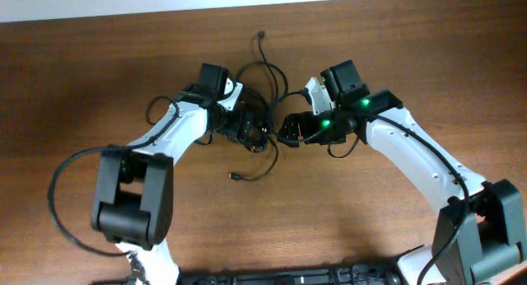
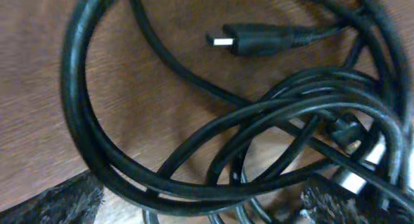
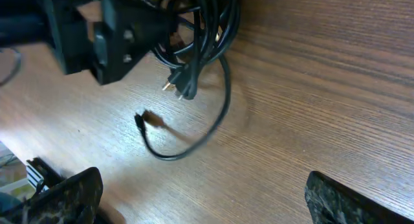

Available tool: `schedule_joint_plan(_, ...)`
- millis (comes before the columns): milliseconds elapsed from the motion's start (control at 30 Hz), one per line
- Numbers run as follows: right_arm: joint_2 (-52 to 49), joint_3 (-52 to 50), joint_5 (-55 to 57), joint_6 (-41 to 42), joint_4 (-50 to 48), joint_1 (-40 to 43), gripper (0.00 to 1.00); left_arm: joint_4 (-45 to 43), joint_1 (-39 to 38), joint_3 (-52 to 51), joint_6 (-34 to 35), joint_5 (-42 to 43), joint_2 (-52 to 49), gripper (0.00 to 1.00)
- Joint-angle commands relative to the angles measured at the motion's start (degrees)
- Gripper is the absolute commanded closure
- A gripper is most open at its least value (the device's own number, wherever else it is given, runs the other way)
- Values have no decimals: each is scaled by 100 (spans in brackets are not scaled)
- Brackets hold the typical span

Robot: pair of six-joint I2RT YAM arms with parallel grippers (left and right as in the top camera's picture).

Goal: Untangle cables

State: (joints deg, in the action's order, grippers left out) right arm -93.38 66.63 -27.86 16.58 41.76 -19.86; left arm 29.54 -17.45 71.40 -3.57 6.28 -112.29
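The cables [image 1: 262,87] are several thin black cords knotted at the table's middle. My left gripper [image 1: 247,130] is down in the knot. In the left wrist view the cables [image 2: 259,114] loop between its wide-apart fingers [image 2: 194,208], and a plug with a whitish tip [image 2: 249,39] lies above. My right gripper [image 1: 288,128] is just right of the knot, open and empty over bare wood [image 3: 207,198]. The right wrist view shows the cables [image 3: 207,30] under the left gripper, with a pronged plug [image 3: 178,88] hanging out.
One loose cord runs from the knot toward me and ends in a small plug [image 1: 235,177], also in the right wrist view [image 3: 145,118]. Another cord end [image 1: 260,35] reaches toward the table's far edge. The brown wooden table [image 1: 395,54] extends on all sides.
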Motion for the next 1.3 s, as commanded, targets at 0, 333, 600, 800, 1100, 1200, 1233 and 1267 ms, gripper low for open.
schedule_joint_plan(0,33,33,70,44,2,0,1,-55,7,-44,234,35,-378,1)
schedule_joint_plan(333,33,33,55,348,-11,-2,1,1257,273,369,295,216,402,100)
schedule_joint_plan(600,33,31,-208,365,-957,-688,13,1174,564,393,-796,1958,2428,100)
schedule_joint_plan(800,-81,28,909,1123,-1794,-719,13,817,732,398,-844,3786,2706,100)
schedule_joint_plan(1100,-726,31,2385,1993,-203,247,13,479,3193,398,-546,5694,3329,100)
schedule_joint_plan(1200,-726,31,2385,1816,195,1102,12,479,3375,398,-549,5512,3329,100)
schedule_joint_plan(1233,-726,31,2382,1816,225,1311,12,498,3375,398,-544,5147,3329,100)
schedule_joint_plan(1267,-726,31,2363,1816,267,1510,9,522,3375,398,-424,4784,3329,100)
